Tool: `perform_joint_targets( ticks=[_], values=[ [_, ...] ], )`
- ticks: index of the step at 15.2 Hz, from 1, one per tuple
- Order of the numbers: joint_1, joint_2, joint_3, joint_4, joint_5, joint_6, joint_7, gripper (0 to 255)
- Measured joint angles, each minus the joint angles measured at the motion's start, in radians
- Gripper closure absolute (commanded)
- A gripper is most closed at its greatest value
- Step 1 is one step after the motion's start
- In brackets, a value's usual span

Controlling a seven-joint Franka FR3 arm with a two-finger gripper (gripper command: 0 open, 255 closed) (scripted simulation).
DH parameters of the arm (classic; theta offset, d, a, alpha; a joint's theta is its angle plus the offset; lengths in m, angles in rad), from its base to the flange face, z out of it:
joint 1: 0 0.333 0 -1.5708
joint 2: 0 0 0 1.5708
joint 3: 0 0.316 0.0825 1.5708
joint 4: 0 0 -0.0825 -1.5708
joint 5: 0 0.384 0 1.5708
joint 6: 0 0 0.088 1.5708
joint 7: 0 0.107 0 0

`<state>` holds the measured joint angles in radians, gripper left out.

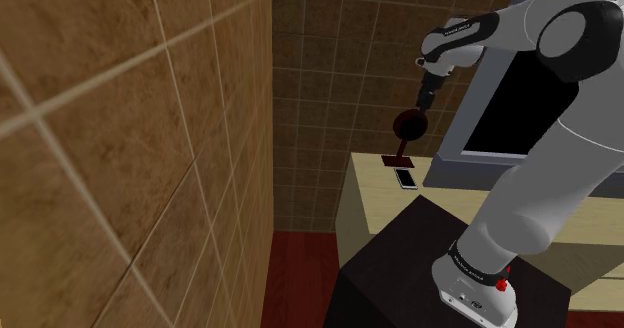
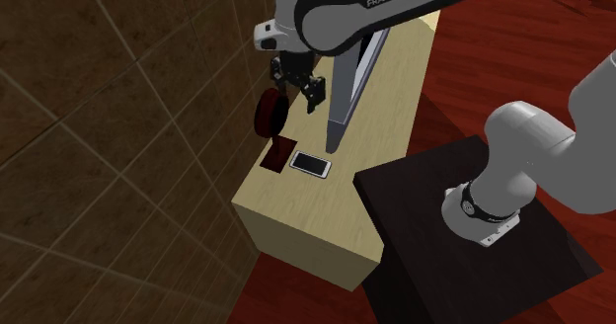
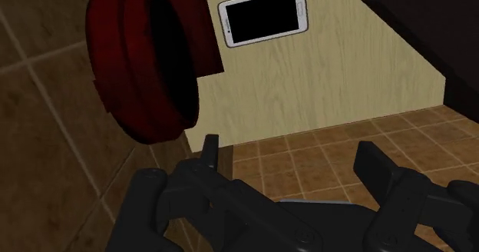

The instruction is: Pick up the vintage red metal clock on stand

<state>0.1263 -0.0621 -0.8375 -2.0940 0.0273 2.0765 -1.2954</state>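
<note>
The clock [image 1: 410,126] is a dark red round head above a flat dark red base [image 1: 397,161], standing at the pale wooden table's end by the tiled wall. My black gripper [image 1: 428,98] hovers just above and beside its head, apart from it. In the second exterior view the gripper [image 2: 299,87] sits up and to the right of the clock [image 2: 269,113]. In the wrist view the clock [image 3: 142,66] lies beyond the one finger [image 3: 209,154], outside the gap. The gripper [image 3: 292,158] is open, with nothing between its fingers.
A white phone [image 2: 310,164] lies flat on the table [image 2: 326,223] next to the clock's base. A grey monitor [image 1: 500,106] stands close to the right of the gripper. A brown tiled wall [image 1: 130,146] runs along the table's end. My dark stand [image 2: 464,223] adjoins the table.
</note>
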Motion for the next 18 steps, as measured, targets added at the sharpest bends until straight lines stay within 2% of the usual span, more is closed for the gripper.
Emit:
perform_joint_targets(
  ticks=[3,8,10,16,17,18],
  values=[
    [-0.034,0.184,-0.033,0.107,0.162,-0.005,-0.200,0],
    [-0.179,0.448,0.030,0.331,0.362,-0.072,-0.431,0],
    [-0.213,0.497,0.050,0.368,0.395,-0.076,-0.467,0],
    [-0.234,0.542,0.074,0.348,0.434,-0.024,-0.501,0],
    [-0.235,0.546,0.076,0.346,0.437,-0.019,-0.504,255],
    [-0.236,0.548,0.077,0.346,0.438,-0.017,-0.505,255]
  ],
)
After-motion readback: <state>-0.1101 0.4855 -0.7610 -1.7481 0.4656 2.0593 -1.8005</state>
